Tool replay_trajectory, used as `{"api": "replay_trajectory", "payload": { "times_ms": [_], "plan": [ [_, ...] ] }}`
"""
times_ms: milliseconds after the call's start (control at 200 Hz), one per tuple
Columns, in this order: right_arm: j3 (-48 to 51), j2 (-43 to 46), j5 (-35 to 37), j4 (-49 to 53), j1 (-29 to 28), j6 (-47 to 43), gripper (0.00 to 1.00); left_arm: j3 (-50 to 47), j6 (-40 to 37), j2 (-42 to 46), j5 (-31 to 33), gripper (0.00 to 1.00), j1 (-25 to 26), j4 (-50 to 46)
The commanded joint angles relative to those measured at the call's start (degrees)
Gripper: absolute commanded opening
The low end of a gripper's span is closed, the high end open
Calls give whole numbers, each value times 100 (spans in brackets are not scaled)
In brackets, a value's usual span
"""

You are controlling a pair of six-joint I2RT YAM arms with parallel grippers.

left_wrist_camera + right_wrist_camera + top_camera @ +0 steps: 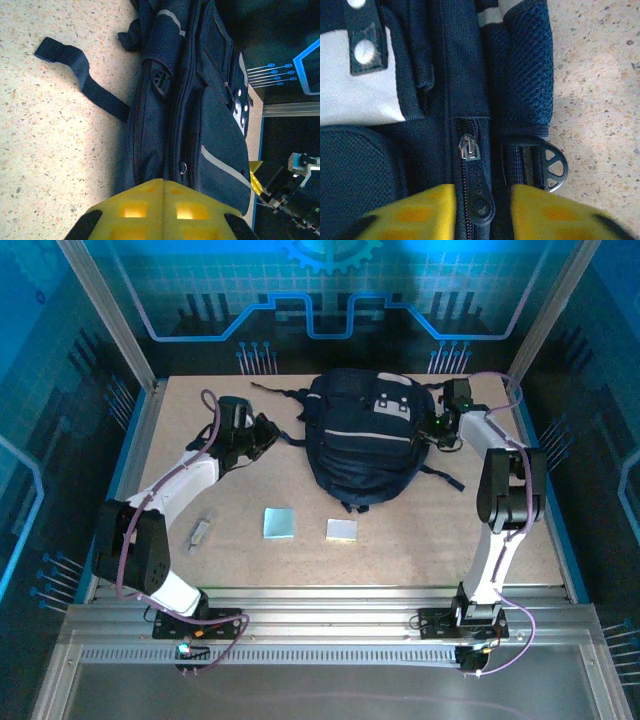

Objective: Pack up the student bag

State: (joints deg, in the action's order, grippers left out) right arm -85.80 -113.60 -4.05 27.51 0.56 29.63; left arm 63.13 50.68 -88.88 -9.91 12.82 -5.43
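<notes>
The student bag, a dark navy backpack with grey-white stripes, lies flat at the back middle of the table. My left gripper hovers just off its left side. Its yellow fingers are pressed together with nothing between them, pointing at the bag's side zippers. My right gripper is at the bag's right side and stands open. A black zipper pull lies in the gap between its fingers, touched by neither. The metal slider sits just above it.
On the table in front of the bag lie a light blue square pad, a small yellow-white note pad and a small grey object. A black strap trails left from the bag. A strap buckle sits right of the zipper.
</notes>
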Motion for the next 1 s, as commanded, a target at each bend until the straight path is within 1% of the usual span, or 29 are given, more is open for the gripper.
{"api": "replay_trajectory", "payload": {
  "times_ms": [0,65,120,150,265,295,445,595,665,780,875,996],
  "plan": [
    [276,371,-49,209,-25,77,62,-99,17,-49,-133,12,67,210],
    [656,656,-191,57,-30,111,70,-167,48,-76,-130,28,129,273],
    [996,892,-390,-98,-47,160,75,-217,65,-104,-143,40,180,333],
    [1182,996,-541,-196,-60,207,76,-235,80,-124,-144,47,213,349],
    [1924,1307,-1375,-834,-194,533,76,-258,34,-204,-135,60,362,363],
    [2103,1361,-1556,-1009,-260,637,75,-262,19,-226,-134,61,394,355],
    [2640,1525,-1905,-1619,-818,1087,72,-300,-86,-236,-116,63,523,294],
    [2467,1446,-2142,-1763,-1483,1252,68,-291,-278,-228,-17,64,603,57],
    [2298,1527,-1968,-1465,-1657,1120,68,-269,-389,-203,52,64,616,-80],
    [2158,1870,-1395,-899,-1729,736,68,-263,-577,-165,197,64,643,-280],
    [2056,2071,-1242,-645,-1733,405,68,-302,-638,-244,249,59,660,-275],
    [1852,2069,-1438,-680,-1791,36,70,-286,-607,-565,177,43,660,-178]
  ]
}}
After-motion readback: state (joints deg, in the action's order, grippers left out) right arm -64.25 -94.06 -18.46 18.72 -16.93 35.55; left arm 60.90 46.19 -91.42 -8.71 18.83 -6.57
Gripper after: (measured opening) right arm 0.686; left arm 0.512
